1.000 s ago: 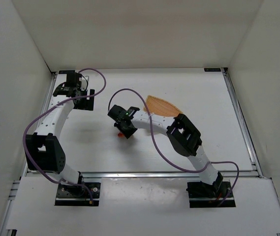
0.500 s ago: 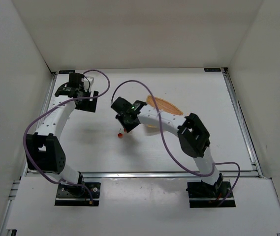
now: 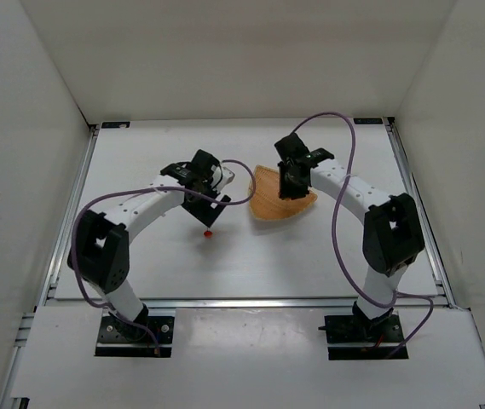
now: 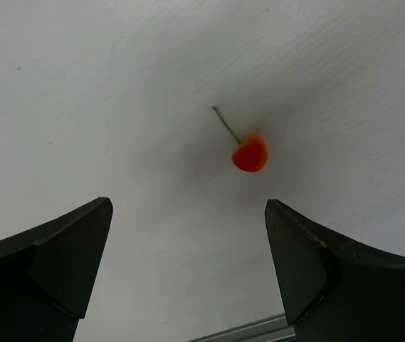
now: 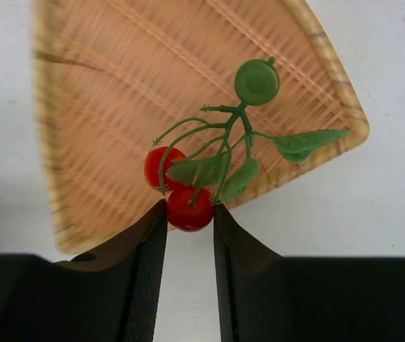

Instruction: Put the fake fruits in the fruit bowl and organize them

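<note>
Here, the task stood partway through, judging from the layout. The right gripper (image 5: 190,210) was closed narrowly on the cherry cluster (image 5: 196,171) — two red balls with green stems, leaves and a round green cap — pinching it at the lower ball, directly over the fruit bowl (image 5: 109,78) and close to one edge of it. Whether the cluster already touched the woven floor of the bowl or hung just above it could not be told. No other fruit showed inside the bowl. One single cherry (image 4: 250,154), red with a thin green stem, lay on the white table (image 3: 327,256) to the left of the bowl, well apart from its rim. The left gripper (image 4: 188,221) hovered above that cherry with its jaws spread wide and nothing between them; the cherry sat ahead of the fingertips (image 4: 67,249), not between them. What was left, by this reading, was to release the cluster in the bowl, then to pick up the single cherry and carry it over — and perhaps to tidy the arrangement. The likeliest hindrance was the two arms themselves: their wrists and purple cables (image 3: 335,230) both stood close to the bowl, the left wrist just to its left and the right wrist above it. White walls (image 3: 225,60) enclosed the table beyond the bowl.
</note>
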### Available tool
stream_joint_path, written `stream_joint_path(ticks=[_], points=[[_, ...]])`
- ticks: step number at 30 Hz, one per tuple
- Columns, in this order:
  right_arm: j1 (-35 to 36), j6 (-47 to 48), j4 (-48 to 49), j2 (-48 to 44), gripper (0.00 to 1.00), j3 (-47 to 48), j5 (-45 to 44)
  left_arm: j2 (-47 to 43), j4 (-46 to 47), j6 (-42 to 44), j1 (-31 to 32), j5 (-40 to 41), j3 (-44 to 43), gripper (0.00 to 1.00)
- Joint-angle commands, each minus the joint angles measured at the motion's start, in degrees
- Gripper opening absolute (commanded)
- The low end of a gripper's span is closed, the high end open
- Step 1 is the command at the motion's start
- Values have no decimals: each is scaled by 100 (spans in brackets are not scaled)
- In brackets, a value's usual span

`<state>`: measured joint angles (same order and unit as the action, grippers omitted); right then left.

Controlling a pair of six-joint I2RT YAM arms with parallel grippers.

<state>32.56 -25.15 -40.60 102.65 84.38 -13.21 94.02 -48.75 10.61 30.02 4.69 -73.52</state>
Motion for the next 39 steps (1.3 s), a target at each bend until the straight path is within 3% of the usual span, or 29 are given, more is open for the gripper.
stream_joint_path(ticks=[1, 3, 4, 7, 9, 19, 35, 39], points=[[-275, -166, 105, 167, 16, -18, 432, 361, 103, 55, 328, 67, -84, 99], [-329, -166, 105, 299, 33, 34, 617, 555, 103, 55, 460, 120, -145, 99], [-416, -218, 105, 378, 53, 35, 670, 722, 103, 55, 522, 120, -145, 98], [-417, -219, 105, 265, 78, 35, 671, 933, 103, 2, 601, 287, -198, 97], [-417, -219, 105, 36, 83, 35, 671, 1048, 103, -50, 601, 340, -260, 92], [-469, -227, 52, -983, 85, -475, 416, 1522, 103, -103, 601, 278, -260, 66], [-522, -228, -1, -1204, 85, -633, 258, 1593, -81, -155, 601, 383, -488, 15], [-575, -280, -1, -1405, 85, -694, 206, 1374, -249, -156, 715, 849, -1040, 15]])
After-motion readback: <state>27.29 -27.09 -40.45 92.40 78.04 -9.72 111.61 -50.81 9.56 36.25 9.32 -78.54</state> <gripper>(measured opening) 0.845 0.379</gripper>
